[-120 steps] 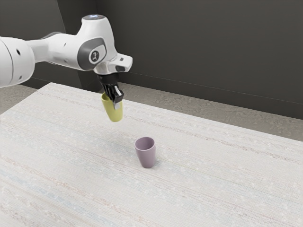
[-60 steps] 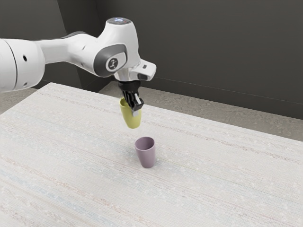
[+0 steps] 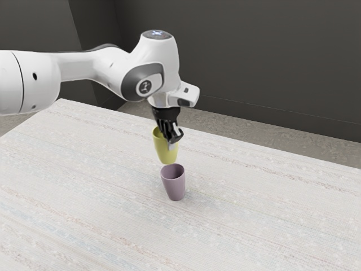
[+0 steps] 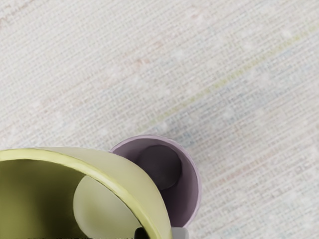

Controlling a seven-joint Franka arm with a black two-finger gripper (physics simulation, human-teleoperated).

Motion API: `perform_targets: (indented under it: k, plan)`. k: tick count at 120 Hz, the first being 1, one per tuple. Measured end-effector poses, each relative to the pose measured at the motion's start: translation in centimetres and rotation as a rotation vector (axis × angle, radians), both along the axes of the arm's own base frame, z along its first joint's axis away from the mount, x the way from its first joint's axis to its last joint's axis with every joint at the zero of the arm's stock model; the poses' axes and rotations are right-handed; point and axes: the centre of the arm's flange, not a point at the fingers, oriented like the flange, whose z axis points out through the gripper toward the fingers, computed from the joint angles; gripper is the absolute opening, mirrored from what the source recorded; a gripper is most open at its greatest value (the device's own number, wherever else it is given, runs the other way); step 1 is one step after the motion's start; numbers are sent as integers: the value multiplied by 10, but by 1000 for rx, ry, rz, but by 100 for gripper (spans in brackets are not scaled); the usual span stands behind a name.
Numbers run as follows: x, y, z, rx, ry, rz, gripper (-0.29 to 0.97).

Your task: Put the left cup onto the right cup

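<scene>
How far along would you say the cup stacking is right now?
Done: the yellow-green plastic cup is off the pale textured table, clamped in the black jaws. In hand: it hangs close above the mauve plastic cup, which stands upright; the wrist view suggests it is not quite centred over the rim. Left: centre it, lower it onto the mauve cup and release.

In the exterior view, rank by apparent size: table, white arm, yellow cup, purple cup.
1. table
2. white arm
3. yellow cup and purple cup: they look about alike. The claw hides part of the yellow one, so I leave them unranked.
</scene>
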Motion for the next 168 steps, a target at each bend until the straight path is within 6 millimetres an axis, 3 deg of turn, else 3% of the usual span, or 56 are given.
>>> perform_targets:
  k: [30,168]
  plan:
    - [-2,-16,-4,7,-10,5,-10]
    - [-4,-25,-41,18,21,90,-10]
